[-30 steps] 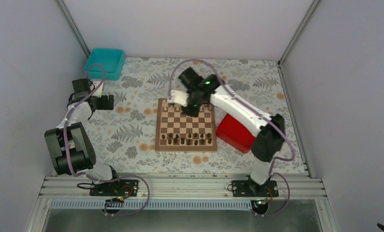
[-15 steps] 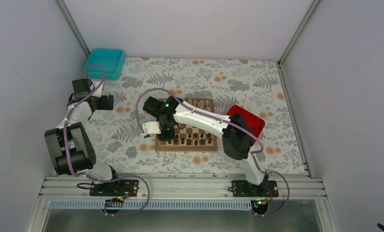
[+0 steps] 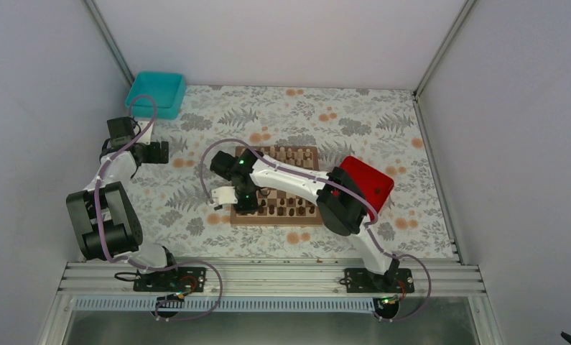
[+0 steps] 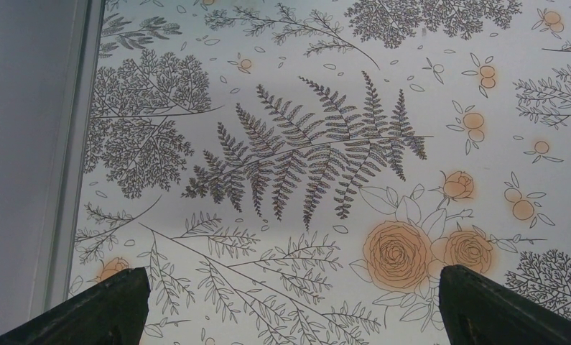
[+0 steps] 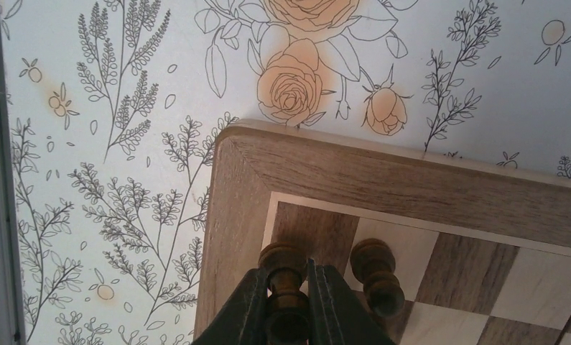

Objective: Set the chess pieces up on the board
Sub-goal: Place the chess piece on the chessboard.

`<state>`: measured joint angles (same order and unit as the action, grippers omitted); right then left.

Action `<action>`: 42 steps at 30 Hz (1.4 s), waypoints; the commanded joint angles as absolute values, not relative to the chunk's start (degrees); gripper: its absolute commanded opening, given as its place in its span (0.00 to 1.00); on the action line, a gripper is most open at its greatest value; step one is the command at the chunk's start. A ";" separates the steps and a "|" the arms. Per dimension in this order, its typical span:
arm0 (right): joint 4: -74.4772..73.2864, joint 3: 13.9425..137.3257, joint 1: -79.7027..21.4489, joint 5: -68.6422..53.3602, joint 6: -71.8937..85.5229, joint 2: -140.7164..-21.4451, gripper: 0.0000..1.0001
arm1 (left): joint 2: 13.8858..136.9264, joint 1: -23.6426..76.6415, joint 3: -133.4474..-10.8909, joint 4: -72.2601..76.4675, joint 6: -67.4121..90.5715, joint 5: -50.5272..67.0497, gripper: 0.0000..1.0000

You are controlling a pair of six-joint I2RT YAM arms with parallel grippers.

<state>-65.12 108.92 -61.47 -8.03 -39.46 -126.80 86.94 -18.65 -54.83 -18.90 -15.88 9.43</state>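
The right gripper [image 5: 288, 305] is clamped on a dark chess piece [image 5: 283, 259] over the 7 o'clock corner of the board [image 5: 318, 169]. Other chess pieces [image 3: 291, 209] line its 6 and 12 o'clock edges, so the setup looks nearly done to me. The left gripper [image 4: 289, 309], fingers apart, hangs out at 9 o'clock.

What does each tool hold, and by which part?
Right tool: a dark chess piece, by its neck below the head. Left tool: nothing.

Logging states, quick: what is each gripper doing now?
Left gripper: open, holding nothing.
Right gripper: shut on a dark chess piece.
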 commanded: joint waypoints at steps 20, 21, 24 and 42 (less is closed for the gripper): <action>-63.09 110.64 -61.70 -5.48 -40.43 -129.77 0.11 | 86.13 -19.51 -54.18 -17.74 -16.00 10.46 1.00; -63.29 110.92 -61.70 -5.46 -40.39 -129.71 0.12 | 86.09 -19.51 -54.22 -17.73 -16.00 10.46 1.00; -64.38 112.37 -61.55 -5.86 -40.26 -128.91 0.20 | 86.30 -19.51 -54.23 -17.75 -16.00 10.60 1.00; -68.56 111.07 -49.99 -3.72 -37.83 -106.89 0.39 | 86.72 -19.51 -54.41 -17.79 -16.04 10.72 1.00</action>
